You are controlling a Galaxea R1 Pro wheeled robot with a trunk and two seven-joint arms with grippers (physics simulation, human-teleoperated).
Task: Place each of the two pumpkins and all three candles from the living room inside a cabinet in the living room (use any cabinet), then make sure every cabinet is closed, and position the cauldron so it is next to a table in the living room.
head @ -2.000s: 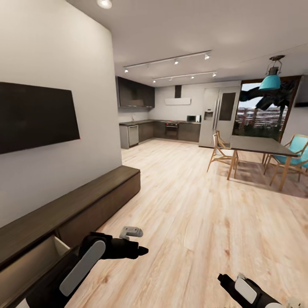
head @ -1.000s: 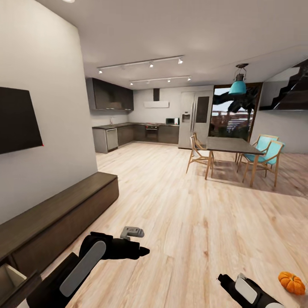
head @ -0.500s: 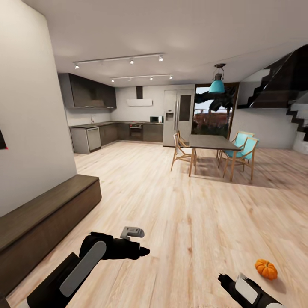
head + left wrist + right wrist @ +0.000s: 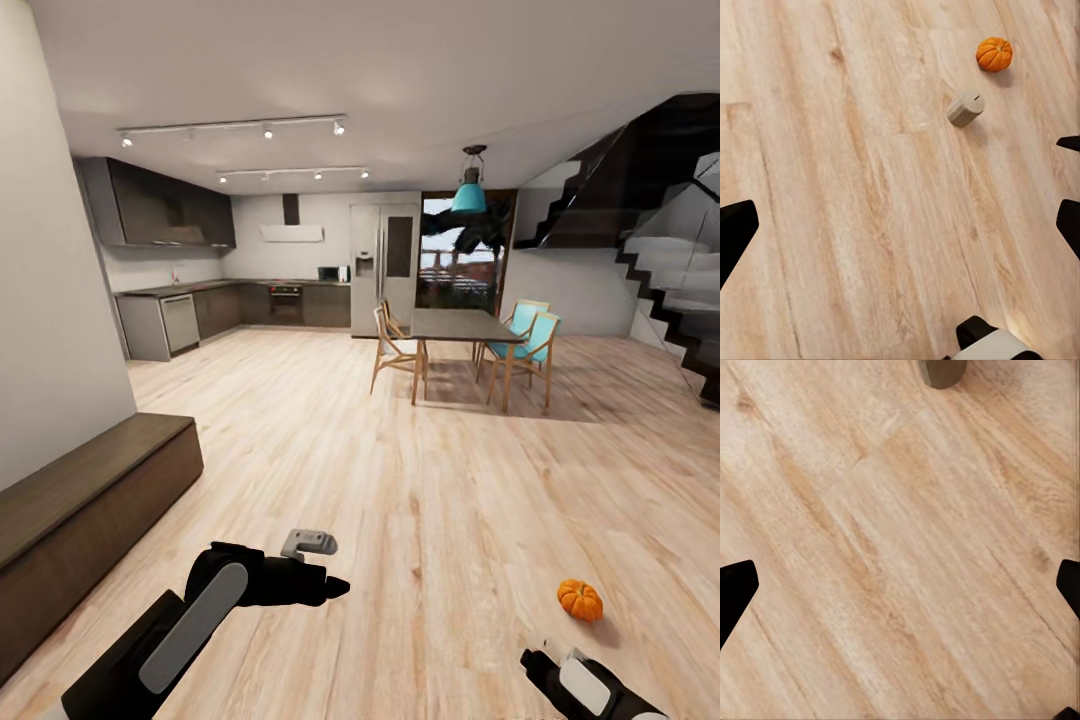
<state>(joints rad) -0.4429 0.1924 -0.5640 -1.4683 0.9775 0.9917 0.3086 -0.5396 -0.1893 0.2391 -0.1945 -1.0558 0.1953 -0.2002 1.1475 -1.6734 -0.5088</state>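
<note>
left gripper (image 4: 900, 225) fingers apart, right gripper (image 4: 900, 589) likewise

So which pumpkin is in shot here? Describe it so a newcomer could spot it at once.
Start from the wide pale wood floor in front of the robot. Near the right gripper lies the pumpkin: small, round, ribbed, bright orange. The grey-beige cylinder lying beside it is dull and smooth.

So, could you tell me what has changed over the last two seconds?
The camera swung right: the cabinet slid leftward and its open drawer left the picture, while a pumpkin on the floor came into view. The left gripper kept its pose and the right one shifted slightly, both open and empty; nothing was grasped or released.
</note>
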